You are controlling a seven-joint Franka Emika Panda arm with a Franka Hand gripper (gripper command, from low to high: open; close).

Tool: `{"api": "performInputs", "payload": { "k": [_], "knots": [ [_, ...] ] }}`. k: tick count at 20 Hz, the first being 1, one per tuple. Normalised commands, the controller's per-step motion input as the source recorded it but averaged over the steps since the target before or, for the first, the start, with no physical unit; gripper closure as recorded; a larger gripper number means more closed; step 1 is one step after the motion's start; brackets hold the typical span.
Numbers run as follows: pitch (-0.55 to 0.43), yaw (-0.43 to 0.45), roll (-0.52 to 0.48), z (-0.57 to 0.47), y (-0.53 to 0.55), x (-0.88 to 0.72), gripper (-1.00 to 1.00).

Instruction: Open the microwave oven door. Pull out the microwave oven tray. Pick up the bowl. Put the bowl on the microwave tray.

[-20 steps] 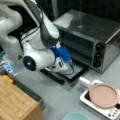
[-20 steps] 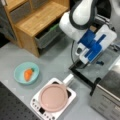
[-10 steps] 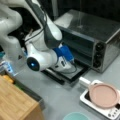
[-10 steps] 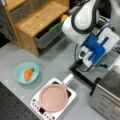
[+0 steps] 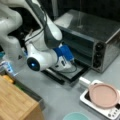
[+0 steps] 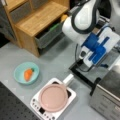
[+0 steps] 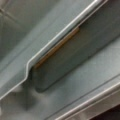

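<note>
The small round light teal bowl (image 6: 26,73) sits on the grey table (image 6: 57,65) at a front view's left, holding an orange carrot-shaped piece (image 6: 28,74); in a front view only its rim (image 5: 75,116) shows at the bottom edge. Beside it stands a white appliance (image 6: 53,101) with a round pink disc (image 6: 53,97) on top.

The silver three-knob oven (image 5: 100,35) is open: its dark-framed glass door (image 5: 72,72) lies folded down flat in front of the cavity, the bar handle at its outer edge. The white arm's blue-and-white wrist hangs low over that door, and the gripper (image 5: 65,65) is at the mouth of the oven. Its fingers are hidden behind the wrist in both front views, so I cannot tell how far apart they stand or whether they have hold of anything.

The wrist view is filled with pale grey metal, probably the thin flat oven tray (image 7: 75,82) with a raised rim (image 7: 55,42), seen very close. The wooden cabinet (image 6: 37,22) has a grey drawer (image 6: 48,33) pulled open, its contents only green and yellow blurs.
</note>
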Motion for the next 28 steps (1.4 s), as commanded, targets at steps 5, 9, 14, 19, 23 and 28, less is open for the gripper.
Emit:
{"api": "performInputs", "payload": {
  "k": [5, 9, 14, 19, 23, 28],
  "knots": [
    [-0.093, -0.096, 0.177, -0.09, 0.02, -0.03, -1.00],
    [-0.093, -0.096, 0.177, -0.09, 0.02, -0.03, -1.00],
    [-0.093, -0.096, 0.177, -0.09, 0.02, -0.03, -1.00],
    [-0.093, -0.096, 0.177, -0.09, 0.02, -0.03, -1.00],
    [-0.093, -0.096, 0.177, -0.09, 0.02, -0.03, -1.00],
    [-0.093, -0.096, 0.177, -0.09, 0.02, -0.03, -1.00]
  ]
}}
